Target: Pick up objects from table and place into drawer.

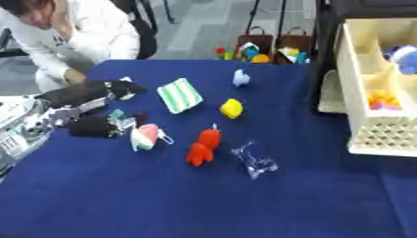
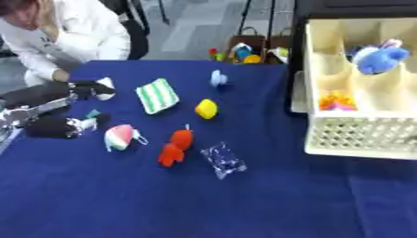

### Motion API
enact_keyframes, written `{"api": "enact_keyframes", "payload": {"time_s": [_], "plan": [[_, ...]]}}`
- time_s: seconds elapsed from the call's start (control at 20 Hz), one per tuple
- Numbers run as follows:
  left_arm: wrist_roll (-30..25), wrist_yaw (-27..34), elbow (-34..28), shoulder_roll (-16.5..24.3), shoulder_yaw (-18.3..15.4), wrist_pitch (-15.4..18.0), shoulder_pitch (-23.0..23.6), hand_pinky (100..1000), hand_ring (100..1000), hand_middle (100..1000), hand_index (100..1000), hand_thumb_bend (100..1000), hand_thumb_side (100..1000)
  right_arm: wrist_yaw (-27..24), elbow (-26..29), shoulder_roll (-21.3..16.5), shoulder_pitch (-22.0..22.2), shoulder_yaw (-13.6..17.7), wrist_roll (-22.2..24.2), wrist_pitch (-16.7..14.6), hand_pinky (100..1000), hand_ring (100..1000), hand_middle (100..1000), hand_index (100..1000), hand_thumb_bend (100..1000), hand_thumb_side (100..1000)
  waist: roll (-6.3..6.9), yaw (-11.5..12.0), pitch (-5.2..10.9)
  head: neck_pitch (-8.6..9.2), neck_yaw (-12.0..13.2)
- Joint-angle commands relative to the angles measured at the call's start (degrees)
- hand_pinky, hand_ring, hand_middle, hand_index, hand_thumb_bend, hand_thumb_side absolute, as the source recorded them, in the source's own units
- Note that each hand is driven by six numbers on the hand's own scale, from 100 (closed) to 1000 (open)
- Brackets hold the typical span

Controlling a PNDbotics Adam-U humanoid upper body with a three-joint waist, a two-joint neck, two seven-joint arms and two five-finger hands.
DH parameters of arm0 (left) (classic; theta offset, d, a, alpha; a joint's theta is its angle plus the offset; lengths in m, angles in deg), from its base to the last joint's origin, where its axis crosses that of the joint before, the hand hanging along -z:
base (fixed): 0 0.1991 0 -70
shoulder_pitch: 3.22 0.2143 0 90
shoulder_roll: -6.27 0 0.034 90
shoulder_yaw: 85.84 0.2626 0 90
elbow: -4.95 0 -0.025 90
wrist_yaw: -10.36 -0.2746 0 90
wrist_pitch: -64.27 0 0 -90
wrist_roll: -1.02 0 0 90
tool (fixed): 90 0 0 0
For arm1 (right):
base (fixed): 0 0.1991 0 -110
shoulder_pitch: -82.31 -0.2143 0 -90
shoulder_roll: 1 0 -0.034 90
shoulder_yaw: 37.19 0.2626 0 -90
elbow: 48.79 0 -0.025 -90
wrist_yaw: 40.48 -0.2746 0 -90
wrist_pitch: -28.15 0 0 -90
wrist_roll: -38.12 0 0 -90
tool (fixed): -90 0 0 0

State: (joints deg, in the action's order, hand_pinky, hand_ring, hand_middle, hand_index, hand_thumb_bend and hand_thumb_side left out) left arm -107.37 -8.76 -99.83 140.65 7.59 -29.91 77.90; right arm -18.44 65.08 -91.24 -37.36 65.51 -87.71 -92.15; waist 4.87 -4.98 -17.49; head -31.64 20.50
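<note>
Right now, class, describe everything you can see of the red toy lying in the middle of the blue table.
The red toy looks soft, in red-orange, with a rounder upper part and a lumpier lower part that spreads into short stubs. It lies flat on the blue table, its length running slightly askew from far to near. A pale speck shows at its top. Nothing touches it: the pink and green object lies apart at its left, the clear wrapper apart at its right.

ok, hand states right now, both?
Left hand: by the table's left edge, fingers spread wide open; it holds nothing.
Right hand: not in view.
</note>
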Motion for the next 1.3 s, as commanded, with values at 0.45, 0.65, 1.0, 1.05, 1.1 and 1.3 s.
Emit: {"api": "enact_keyframes", "payload": {"time_s": [0.45,0.65,1.0,1.05,1.1,1.3], "plan": [[-2.7,-2.2,4.8,0.1,1.3,-0.5,-2.1,835,953,937,1000,336,909,-0.4,0.7,-0.4,-0.6,0.0,-0.9,-0.4,631,640,637,750,100,808,-0.06,-0.5,0.44,0.89,0.8],[-3.4,-3.8,6.4,-0.5,2.1,0.2,-2.9,833,953,938,1000,305,924,-0.4,0.7,-0.3,-0.6,-0.1,-0.9,-0.4,631,640,637,749,100,807,-0.02,-0.7,0.36,0.99,1.1],[-3.2,-6.1,11.3,-2.2,2.8,1.8,-5.1,816,941,917,1000,285,866,-0.6,0.7,-0.2,-0.9,-0.2,-1.2,-0.6,632,641,636,748,100,805,0.12,-1.6,0.02,1.44,1.8],[-3.2,-6.6,11.8,-2.5,3.0,1.9,-5.4,810,938,913,1000,278,826,-0.6,0.7,-0.2,-0.9,-0.2,-1.2,-0.6,632,641,636,748,100,805,0.15,-1.7,-0.05,1.48,1.9],[-3.2,-7.2,12.3,-2.7,3.1,2.0,-5.6,808,937,913,1000,280,812,-0.6,0.7,-0.2,-0.9,-0.3,-1.2,-0.6,632,641,636,748,100,805,0.19,-1.8,-0.14,1.55,2.0],[-3.5,-8.7,14.2,-3.8,3.8,2.4,-6.3,802,935,910,1000,284,793,-0.7,0.7,-0.1,-1.1,-0.3,-1.4,-0.6,633,641,635,747,100,810,0.27,-2.2,-0.50,1.88,2.4]]}}
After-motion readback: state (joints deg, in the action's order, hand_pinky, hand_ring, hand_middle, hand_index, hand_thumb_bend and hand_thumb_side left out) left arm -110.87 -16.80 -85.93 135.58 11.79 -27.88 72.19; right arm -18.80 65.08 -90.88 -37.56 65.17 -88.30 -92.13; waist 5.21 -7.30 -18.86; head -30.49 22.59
